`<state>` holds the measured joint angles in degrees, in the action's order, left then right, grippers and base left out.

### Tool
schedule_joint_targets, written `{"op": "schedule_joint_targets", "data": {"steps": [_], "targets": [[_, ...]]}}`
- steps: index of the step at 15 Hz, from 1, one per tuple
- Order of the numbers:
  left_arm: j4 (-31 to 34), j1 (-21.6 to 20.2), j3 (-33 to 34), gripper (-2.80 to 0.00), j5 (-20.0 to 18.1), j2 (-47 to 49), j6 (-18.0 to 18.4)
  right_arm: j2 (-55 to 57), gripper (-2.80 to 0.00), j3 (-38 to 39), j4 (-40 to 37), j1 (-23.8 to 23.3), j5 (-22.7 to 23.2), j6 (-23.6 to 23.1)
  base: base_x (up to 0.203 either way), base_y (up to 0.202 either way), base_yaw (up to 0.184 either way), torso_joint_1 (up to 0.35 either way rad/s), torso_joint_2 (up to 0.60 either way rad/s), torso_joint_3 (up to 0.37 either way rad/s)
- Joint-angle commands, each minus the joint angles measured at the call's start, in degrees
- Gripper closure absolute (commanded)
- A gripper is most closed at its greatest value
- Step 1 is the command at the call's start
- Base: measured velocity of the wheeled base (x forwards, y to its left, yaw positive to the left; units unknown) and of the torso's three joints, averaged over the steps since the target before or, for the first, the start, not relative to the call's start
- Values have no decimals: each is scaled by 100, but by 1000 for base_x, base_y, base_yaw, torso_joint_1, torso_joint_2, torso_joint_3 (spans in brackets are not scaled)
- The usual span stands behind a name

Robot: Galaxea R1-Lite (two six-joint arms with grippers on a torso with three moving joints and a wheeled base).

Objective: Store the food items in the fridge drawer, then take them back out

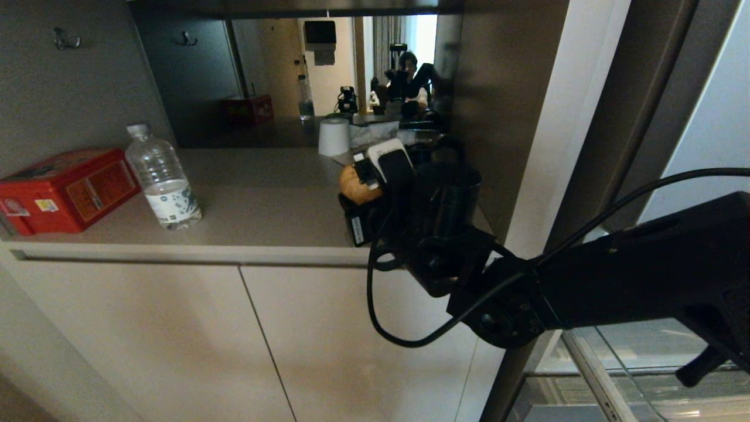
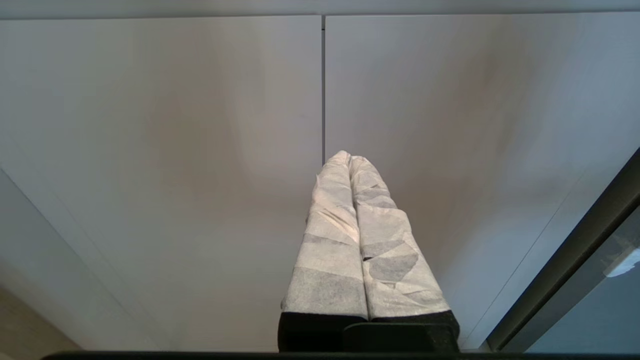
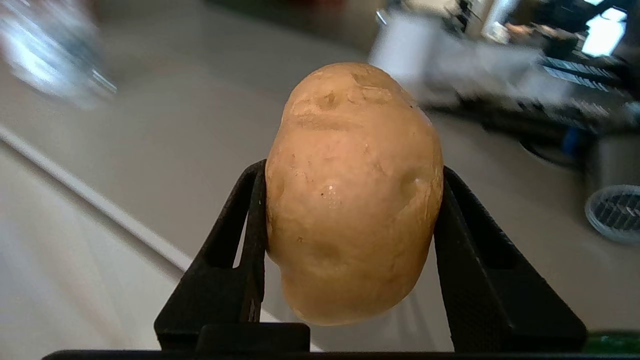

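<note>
The right pincer (image 3: 350, 210) is clamped on the potato (image 3: 352, 195), holding it above the right part of the counter (image 1: 258, 199), well apart from the water bottle (image 1: 163, 179) and red box (image 1: 67, 189); the left pincer (image 2: 350, 165), fingers pressed together, hangs before the cabinet doors (image 2: 175, 150).

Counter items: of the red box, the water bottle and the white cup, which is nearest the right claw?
The white cup, just behind the right claw holding the potato; bottle and box sit far left.
</note>
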<state>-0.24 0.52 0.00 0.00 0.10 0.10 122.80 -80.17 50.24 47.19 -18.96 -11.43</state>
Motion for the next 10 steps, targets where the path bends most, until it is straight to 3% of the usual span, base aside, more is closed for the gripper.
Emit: {"op": "schedule_joint_targets", "data": {"steps": [1, 10], "targets": [[-2, 0, 0, 0, 0, 8, -1, 235, 0, -109, -30, -56, -29, -47, 0, 0, 0, 0, 0, 0], [-2, 0, 0, 0, 0, 8, -1, 485, 0, -423, -357, -184, -135, -61, 0, 0, 0, 0, 0, 0]]}}
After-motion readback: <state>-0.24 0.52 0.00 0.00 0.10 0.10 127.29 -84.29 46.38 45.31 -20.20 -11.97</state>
